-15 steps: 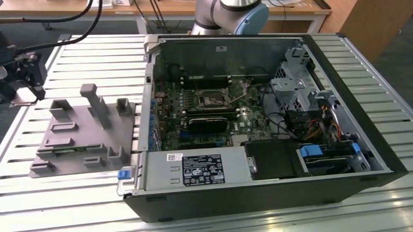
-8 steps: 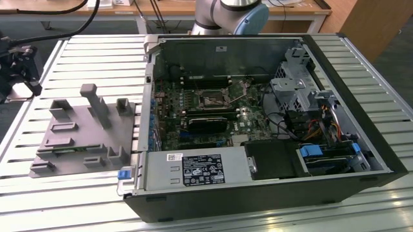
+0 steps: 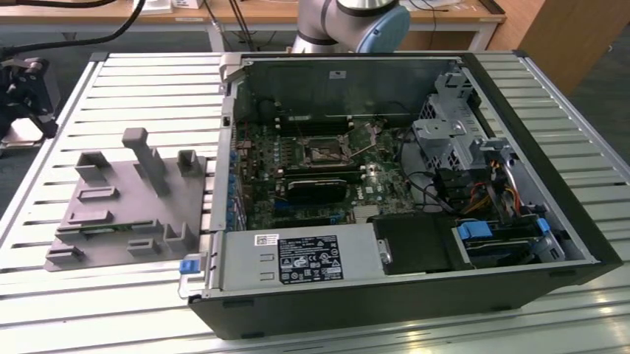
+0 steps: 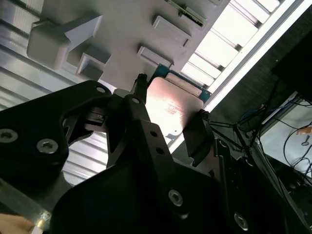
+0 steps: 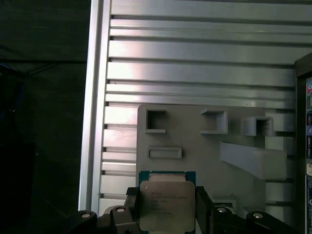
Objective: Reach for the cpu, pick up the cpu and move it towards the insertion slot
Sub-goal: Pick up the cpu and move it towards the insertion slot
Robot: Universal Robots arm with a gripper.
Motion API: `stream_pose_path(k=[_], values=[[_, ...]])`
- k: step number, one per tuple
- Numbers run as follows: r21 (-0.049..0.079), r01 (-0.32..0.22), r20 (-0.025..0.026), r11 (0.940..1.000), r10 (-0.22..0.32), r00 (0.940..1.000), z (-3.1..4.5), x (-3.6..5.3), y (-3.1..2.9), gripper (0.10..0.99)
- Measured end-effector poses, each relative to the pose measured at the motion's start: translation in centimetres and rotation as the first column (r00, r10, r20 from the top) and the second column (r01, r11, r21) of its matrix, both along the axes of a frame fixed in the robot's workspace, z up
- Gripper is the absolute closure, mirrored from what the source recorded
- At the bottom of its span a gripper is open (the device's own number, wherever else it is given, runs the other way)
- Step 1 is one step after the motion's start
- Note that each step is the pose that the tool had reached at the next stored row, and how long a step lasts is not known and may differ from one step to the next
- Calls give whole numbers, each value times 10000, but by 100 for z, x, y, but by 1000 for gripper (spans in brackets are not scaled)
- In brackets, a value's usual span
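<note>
- pincer [image 4: 170, 97] is clamped on 2 opposite edges of the cpu [image 5: 167, 204], clear of the grey fixture [image 5: 195, 146]
- I'd carry it level and slow; in the exterior view the insertion slot [image 3: 323, 151] is roughly 3 o'clock from the fixture

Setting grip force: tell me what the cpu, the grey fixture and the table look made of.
The cpu: silvery satin metal lid, judging by its soft glare; green edge looks like circuit board. The grey fixture: matte plastic, no shine. The table: ribbed bright metal, likely aluminium, streaky reflections.
</note>
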State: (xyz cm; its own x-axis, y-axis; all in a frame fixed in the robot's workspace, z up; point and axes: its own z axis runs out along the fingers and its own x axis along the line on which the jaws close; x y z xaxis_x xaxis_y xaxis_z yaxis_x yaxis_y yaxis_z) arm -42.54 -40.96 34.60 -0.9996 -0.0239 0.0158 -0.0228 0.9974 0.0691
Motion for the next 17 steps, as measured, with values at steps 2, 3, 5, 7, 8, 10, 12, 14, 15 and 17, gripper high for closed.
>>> stream_pose_path(k=[2,3,5,7,8,10,12,14,15,17], values=[[0,0,0,10000,0,10000,45,0,0,541],[-1,0,-1,10000,0,10000,70,0,0,541],[-1,0,0,10000,0,10000,133,0,0,541],[0,0,0,10000,0,10000,193,0,0,541],[0,0,0,10000,0,10000,220,0,0,541],[0,-1,0,10000,1,10000,272,0,1,541],[-1,0,-1,10000,0,10000,323,0,3,541],[0,0,0,10000,0,10000,371,0,4,541],[0,0,0,10000,0,10000,394,0,4,541],[-1,0,-1,10000,0,10000,445,0,5,541]])
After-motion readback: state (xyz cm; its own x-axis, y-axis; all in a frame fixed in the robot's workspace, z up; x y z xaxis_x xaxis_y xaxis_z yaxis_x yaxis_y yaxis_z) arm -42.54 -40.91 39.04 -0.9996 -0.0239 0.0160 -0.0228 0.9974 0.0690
